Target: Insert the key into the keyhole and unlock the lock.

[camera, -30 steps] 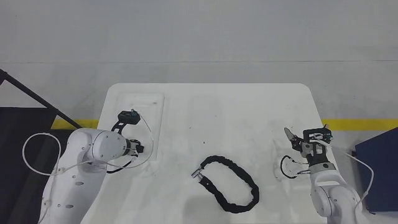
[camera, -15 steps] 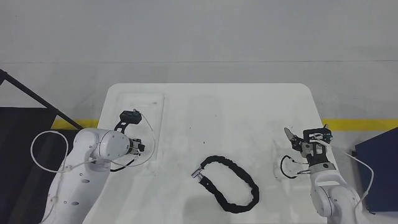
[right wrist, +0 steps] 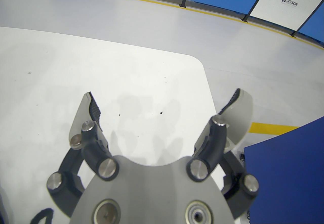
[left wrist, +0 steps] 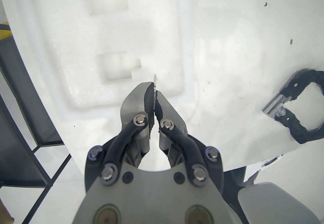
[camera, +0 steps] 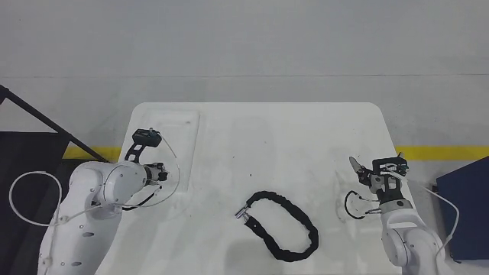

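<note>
Top view: vs. 1 s ago the left gripper [camera: 161,173] has gone toward the left edge of the frame, a little nearer the middle of the foam tray [camera: 191,122]. The chain lock [camera: 279,228] and the right gripper [camera: 380,171] did not move. I judge the pick-up is done and the carry to the lock comes next. The lock lies at lower centre, well apart from the left gripper at mid-left.

Left wrist view: the left gripper is clenched on the key [left wrist: 155,80], w/ the thin blade tip out past the pads, above the tray. The metal lock body [left wrist: 276,106] is well apart; the keyhole I cannot make out.

Right wrist view: the right gripper has its fingers spread, holding nothing, above the table [right wrist: 76,70] corner.
</note>
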